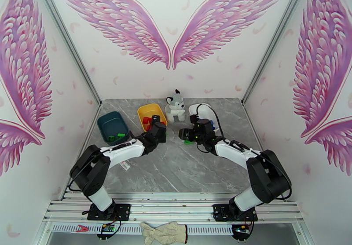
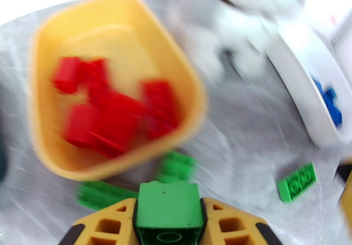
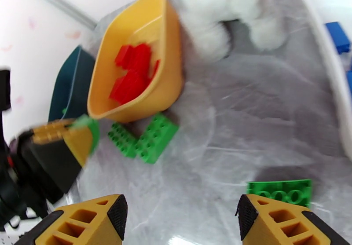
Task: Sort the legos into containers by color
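left end effector point(image 2: 169, 224) pinches green studded plastic brick point(image 2: 169, 201) near yellow plastic tub point(image 2: 132, 6) | right end effector point(image 3: 180, 210) spreads above grey marbled bench point(image 3: 246, 122)

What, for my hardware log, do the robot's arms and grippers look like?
The left arm and right arm have glossy white links between bulky black joint housings, on black bases. Thin black cables loop along both. The left gripper and right gripper carry yellow-orange plastic fingers with moulded rectangular pockets and black textured inner pads.

Smooth plastic yellow tub point(image 2: 114, 34); plush husky point(image 1: 175, 105); marble-look table point(image 1: 176, 171).
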Motion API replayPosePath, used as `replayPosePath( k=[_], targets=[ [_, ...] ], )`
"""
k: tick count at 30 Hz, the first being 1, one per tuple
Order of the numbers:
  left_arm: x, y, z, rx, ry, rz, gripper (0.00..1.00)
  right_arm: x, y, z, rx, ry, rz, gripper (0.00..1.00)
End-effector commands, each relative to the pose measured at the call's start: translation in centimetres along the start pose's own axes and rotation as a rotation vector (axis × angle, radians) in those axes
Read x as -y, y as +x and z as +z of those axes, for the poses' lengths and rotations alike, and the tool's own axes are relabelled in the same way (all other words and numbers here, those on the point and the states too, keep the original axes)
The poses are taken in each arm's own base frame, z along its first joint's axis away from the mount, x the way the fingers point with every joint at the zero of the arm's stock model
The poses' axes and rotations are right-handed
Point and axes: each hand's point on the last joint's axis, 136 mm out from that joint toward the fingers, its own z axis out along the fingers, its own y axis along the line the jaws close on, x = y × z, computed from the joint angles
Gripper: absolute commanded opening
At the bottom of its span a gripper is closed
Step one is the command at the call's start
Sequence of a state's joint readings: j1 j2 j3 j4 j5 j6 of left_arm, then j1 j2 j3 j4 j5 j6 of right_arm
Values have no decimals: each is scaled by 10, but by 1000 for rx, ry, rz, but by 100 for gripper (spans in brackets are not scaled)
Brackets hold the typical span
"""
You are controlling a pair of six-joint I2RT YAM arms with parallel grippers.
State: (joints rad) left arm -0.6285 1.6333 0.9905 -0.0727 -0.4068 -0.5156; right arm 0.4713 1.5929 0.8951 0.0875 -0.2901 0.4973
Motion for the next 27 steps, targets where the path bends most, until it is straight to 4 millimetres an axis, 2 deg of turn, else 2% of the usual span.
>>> replayPosePath(
  k=[1,6,9,12,14,17,20,24,27],
  targets=[
    [-45,-14,-9,33,-58,-47,27,-37,3,13,-36,-87,-71,73],
    [-131,-39,-29,119,-190,-184,28,-60,17,30,-87,-96,-124,72],
    [-176,-46,-36,154,-260,-264,29,-66,21,36,-107,-98,-139,72],
    [-210,-47,-32,149,-296,-327,30,-70,23,37,-112,-95,-150,72],
    [-225,-48,-28,138,-316,-344,31,-70,23,37,-111,-90,-155,73],
    [-233,-49,-23,125,-331,-352,44,-67,21,35,-102,-71,-162,74],
    [-227,-50,-23,134,-307,-352,59,-64,19,33,-90,-45,-170,76],
    [-214,-48,-29,140,-280,-331,73,-55,17,32,-80,6,-172,79],
    [-194,-46,-37,158,-230,-301,78,-44,13,29,-65,68,-169,79]
  ],
)
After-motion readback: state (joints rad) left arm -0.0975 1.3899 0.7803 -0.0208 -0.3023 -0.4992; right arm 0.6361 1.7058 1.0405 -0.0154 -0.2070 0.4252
